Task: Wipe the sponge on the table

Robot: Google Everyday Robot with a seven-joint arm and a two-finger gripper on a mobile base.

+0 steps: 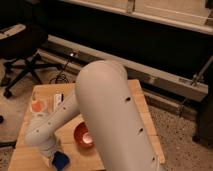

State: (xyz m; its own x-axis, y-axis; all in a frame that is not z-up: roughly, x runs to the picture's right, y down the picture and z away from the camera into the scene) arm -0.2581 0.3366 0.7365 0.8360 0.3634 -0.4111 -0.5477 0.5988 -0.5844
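Note:
The bright blue sponge (61,160) lies on the light wooden table (144,116), close to its near edge at the lower left. My gripper (53,154) comes down at the end of the big white arm and sits right over the sponge, covering its left part. Only the sponge's right side shows. The arm's bulky upper link hides much of the table's middle.
A round orange-red bowl (83,135) stands just right of the sponge, very near the gripper. A small orange-and-white item (36,107) and a white object (58,100) lie at the table's far left. An office chair (22,60) stands on the speckled floor behind.

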